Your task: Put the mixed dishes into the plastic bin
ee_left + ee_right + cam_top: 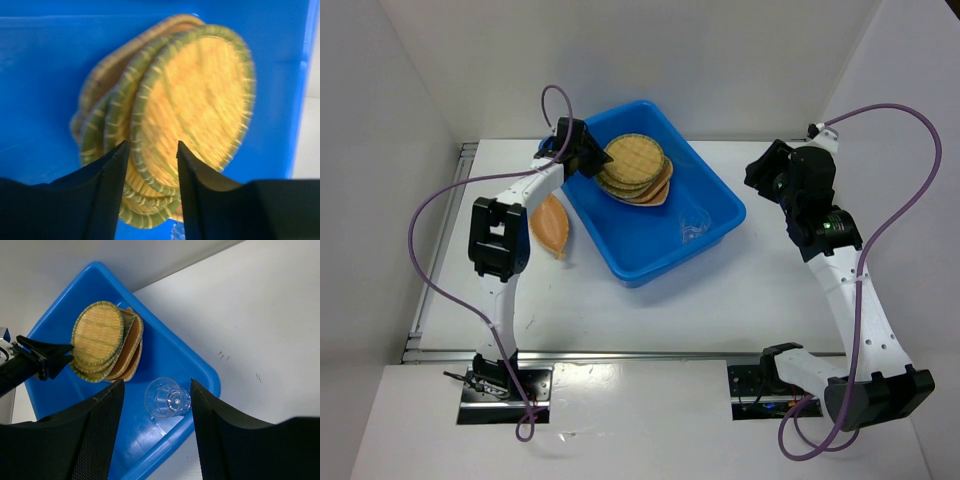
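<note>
The plastic bin (630,240) is bright blue and sits mid-table. Inside it, a stack of round woven trays (636,168) lies near the far wall, and a clear cup (694,228) lies on its side near the right corner. A leaf-shaped tray (552,226) lies on the table left of the bin. My left gripper (598,160) hovers at the stack's left edge, jaws open, the top round tray (200,100) showing beyond its fingers (112,172). My right gripper (760,172) hangs open and empty right of the bin, looking down on the cup (167,398).
White walls close in the table on the left, back and right. A metal rail (440,250) runs along the table's left edge. Purple cables loop off both arms. The left arm's elbow (500,235) stands just beside the leaf-shaped tray.
</note>
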Controlling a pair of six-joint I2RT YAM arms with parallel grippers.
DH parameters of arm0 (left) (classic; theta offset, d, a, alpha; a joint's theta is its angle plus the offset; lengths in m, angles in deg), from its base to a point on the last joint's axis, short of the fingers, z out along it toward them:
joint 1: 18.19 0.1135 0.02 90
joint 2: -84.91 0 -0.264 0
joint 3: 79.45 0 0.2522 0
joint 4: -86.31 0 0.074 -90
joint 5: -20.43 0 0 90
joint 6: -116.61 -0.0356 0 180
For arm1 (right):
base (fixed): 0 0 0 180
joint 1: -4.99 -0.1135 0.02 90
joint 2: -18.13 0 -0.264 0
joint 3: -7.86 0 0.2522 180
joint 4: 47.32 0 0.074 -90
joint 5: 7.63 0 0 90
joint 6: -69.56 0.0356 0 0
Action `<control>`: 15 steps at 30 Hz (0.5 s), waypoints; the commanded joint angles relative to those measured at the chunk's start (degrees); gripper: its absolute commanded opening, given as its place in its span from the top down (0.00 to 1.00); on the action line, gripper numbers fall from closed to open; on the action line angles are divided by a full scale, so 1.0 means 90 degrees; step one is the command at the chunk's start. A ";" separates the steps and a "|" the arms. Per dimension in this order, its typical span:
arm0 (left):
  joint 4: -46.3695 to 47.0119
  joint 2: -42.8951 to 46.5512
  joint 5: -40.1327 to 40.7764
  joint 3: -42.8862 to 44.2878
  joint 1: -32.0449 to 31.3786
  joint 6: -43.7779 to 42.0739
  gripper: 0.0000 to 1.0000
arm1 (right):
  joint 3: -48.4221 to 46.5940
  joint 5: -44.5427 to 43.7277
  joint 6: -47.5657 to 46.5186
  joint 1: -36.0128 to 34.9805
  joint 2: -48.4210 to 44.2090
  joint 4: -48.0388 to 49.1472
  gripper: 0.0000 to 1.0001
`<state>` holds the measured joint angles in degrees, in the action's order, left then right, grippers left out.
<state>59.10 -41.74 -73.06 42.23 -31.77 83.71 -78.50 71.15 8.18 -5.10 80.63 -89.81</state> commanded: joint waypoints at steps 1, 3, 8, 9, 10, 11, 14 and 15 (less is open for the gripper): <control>-0.0378 0.0400 0.0629 0.0294 0.0054 -0.0201 0.48 | 0.0039 -0.0110 -0.0104 0.0017 -0.0001 0.0175 0.39; -0.0623 0.0585 0.0913 0.0430 0.0054 -0.0348 0.34 | 0.0039 -0.0110 -0.0104 0.0017 -0.0001 0.0175 0.39; -0.0849 0.1346 0.1995 0.0558 0.0054 -0.1156 0.32 | 0.0039 -0.0110 -0.0163 0.0017 -0.0001 0.0233 0.39; -0.0849 0.1667 0.2182 0.0558 0.0054 -0.1304 0.32 | 0.0039 -0.0052 -0.0163 0.0017 -0.0001 0.0233 0.39; -0.0849 0.1834 0.2349 0.0500 0.0054 -0.1441 0.32 | 0.0039 -0.0052 -0.0163 0.0017 -0.0001 0.0233 0.39; -0.0849 0.2020 0.2524 0.0306 0.0054 -0.1684 0.31 | 0.0039 -0.0052 -0.0163 0.0017 -0.0001 0.0233 0.39; -0.0576 0.2947 0.3072 -0.0677 0.0132 -0.1823 0.29 | 0.0097 0.0065 -0.0163 0.0017 -0.0001 0.0233 0.39; -0.0576 0.3336 0.3073 -0.0943 0.0210 -0.1765 0.29 | 0.0098 0.0065 -0.0163 0.0017 -0.0001 0.0233 0.39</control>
<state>52.61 -20.30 -52.18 38.90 -31.31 71.66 -78.46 71.26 7.94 -5.10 80.63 -89.74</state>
